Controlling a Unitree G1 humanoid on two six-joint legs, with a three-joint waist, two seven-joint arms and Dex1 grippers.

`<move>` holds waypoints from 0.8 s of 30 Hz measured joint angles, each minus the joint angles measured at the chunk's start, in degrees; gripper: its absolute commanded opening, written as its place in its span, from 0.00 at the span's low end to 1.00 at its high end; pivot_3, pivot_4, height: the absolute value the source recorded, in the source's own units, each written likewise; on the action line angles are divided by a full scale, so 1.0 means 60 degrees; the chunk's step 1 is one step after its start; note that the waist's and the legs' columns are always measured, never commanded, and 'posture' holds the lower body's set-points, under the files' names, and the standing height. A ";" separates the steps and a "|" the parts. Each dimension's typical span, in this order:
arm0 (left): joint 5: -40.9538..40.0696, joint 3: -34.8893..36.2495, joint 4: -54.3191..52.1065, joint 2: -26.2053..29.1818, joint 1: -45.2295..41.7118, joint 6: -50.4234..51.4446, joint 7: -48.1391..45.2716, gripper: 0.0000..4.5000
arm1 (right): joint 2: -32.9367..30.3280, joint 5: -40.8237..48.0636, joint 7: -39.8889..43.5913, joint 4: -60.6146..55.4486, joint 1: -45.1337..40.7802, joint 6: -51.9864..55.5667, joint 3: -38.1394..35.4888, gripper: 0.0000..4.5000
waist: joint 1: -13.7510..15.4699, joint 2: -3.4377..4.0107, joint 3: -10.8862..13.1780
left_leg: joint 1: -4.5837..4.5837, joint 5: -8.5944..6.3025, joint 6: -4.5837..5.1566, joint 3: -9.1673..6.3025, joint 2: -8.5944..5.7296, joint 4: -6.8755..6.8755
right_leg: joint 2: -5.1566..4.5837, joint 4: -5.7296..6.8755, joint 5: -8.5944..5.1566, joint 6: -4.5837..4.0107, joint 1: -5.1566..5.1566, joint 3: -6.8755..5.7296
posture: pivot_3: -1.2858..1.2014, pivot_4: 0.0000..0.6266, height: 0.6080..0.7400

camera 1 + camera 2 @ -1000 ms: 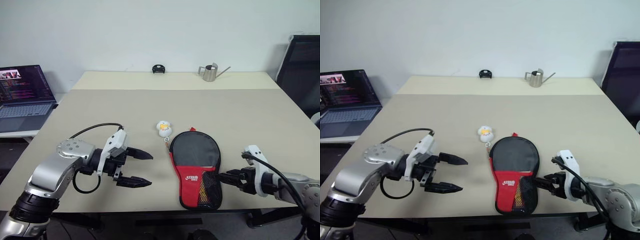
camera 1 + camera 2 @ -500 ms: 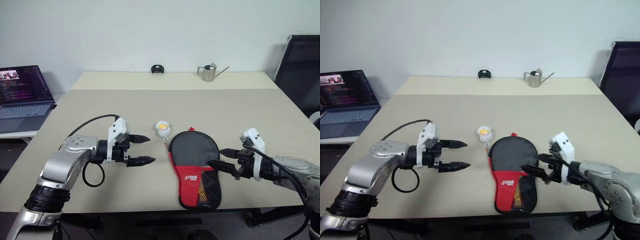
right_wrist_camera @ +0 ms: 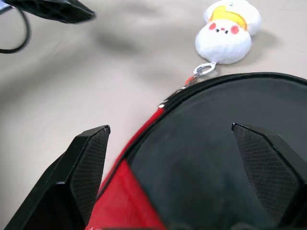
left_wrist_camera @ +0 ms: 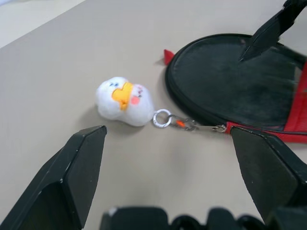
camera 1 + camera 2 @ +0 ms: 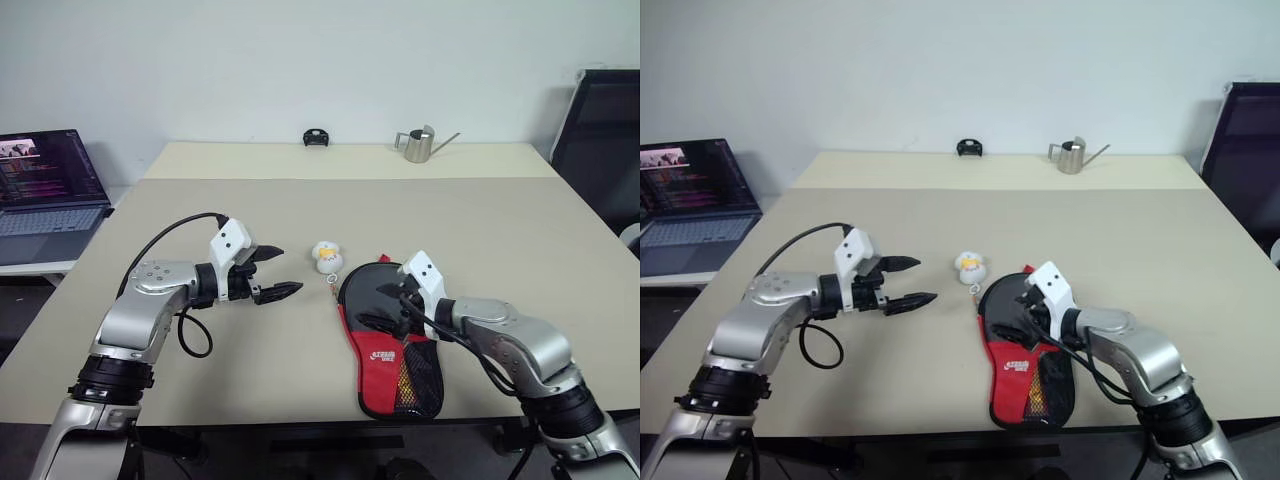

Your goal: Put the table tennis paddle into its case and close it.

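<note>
The case (image 5: pixel 390 335) lies flat on the beige table (image 5: pixel 480 230), near the front edge and a little right of the middle. It is a soft pouch shaped like a paddle: the round end is black fabric with a dark zip running along its rim, and the narrower end nearest the robot has a red panel with a white logo and a black mesh pocket. A small red tab sticks out at the far edge of the round part. From the zip a short metal clip and ring lead to a white plush duck charm (image 5: pixel 327 257) with a yellow-orange band and pink cheeks, lying on the table just beyond the case.

The right gripper (image 5: pixel 388 305) hangs over the black round part, its two fingers spread wide and holding nothing. The left gripper (image 5: pixel 275 272) is also spread wide and empty, just left of the duck and pointing toward it.
</note>
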 measured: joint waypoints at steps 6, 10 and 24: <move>0.0013 0.0002 0.0025 -0.0014 -0.0022 0.0015 0.0018 1.00 | 0.0006 -0.0960 0.0539 0.1660 -0.0260 -0.1256 0.0167 0.99 | 0.0000 0.0000 0.0000 | 0.0006 0.0000 0.0000 0.0002 -0.0002 0.0001 | -0.0003 0.0008 0.0000 0.0000 0.0000 0.0001 | 0.52 0.24 1.00; 0.0361 -0.0062 0.0543 -0.0383 -0.0617 -0.0008 0.0399 1.00 | -0.0002 -0.1343 0.0919 0.2148 -0.0373 -0.1769 0.0233 0.99 | 0.0013 -0.0007 -0.0004 | 0.0016 0.0001 -0.0001 0.0002 -0.0004 0.0011 | -0.0003 0.0036 0.0000 0.0000 0.0004 0.0001 | 0.52 0.24 1.00; 0.2156 -0.0593 0.6766 -0.2834 -0.4218 -0.1682 0.1916 1.00 | 0.0721 -0.1900 0.0780 0.2171 -0.0185 -0.1966 0.0184 0.99 | -0.0005 -0.0034 -0.0022 | 0.0050 0.0002 -0.0001 0.0016 -0.0016 0.0019 | 0.0001 0.0085 0.0000 0.0000 0.0010 0.0008 | 0.52 0.24 1.00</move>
